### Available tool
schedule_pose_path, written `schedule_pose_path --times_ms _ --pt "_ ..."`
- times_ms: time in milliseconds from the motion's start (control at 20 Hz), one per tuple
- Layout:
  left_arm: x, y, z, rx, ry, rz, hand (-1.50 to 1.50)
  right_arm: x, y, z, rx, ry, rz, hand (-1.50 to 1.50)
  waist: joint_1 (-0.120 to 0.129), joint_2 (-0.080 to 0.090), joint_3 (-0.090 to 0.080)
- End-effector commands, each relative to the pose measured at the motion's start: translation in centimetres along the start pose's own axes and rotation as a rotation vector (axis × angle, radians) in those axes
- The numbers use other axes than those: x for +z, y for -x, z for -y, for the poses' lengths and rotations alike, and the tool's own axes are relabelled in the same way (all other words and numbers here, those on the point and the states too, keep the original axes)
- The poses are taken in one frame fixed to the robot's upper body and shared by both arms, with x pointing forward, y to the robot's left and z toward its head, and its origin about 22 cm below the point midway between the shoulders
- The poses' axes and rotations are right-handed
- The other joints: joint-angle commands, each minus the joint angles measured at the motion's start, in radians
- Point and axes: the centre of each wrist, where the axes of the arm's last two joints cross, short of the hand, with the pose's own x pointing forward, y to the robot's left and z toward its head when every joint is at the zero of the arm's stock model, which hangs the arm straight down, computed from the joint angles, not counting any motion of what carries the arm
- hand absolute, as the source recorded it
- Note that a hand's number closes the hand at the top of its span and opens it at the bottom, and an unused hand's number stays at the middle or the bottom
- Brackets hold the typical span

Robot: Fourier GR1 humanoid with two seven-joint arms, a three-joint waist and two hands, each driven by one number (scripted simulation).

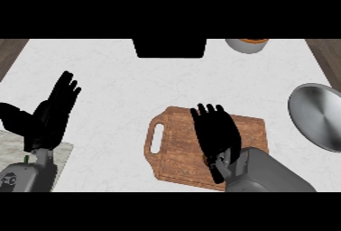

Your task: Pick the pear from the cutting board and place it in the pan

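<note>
- Grey forearms came in from the lower edge, each ending in a black hand.
- Right hand (214,135) lay flat over the wooden cutting board (174,149), its fingers (209,113) straight and close together, pointing away from the robot.
- Pear could not be seen anywhere; whether it sat hidden under that hand, I could not tell.
- Cutting board rested on the white marbled worktop (133,81), its handle slot at the left end.
- Left hand (50,115) rested at the left, fingers up, straight and slightly apart, holding nothing.
- Metal pan (318,116) sat at the right edge, apart from the board, nothing visible inside.
- Farther back stood a black object (170,47) and a small bowl (247,45), both cut off by the top edge.
</note>
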Motion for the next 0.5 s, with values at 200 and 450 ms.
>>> schedule_pose_path --times_ms 200,450 --pt "-0.2 -0.1 -1.1 -0.003 -0.002 0.002 0.00 -2.2 0.5 -1.2 0.070 -0.062 -0.208 -1.50 -0.003 0.001 0.001" --pt "1.4 0.3 -0.1 -0.005 0.000 0.011 0.00 -3.0 -0.1 -2.1 0.055 -0.067 -0.194 -1.50 0.002 0.001 0.001"
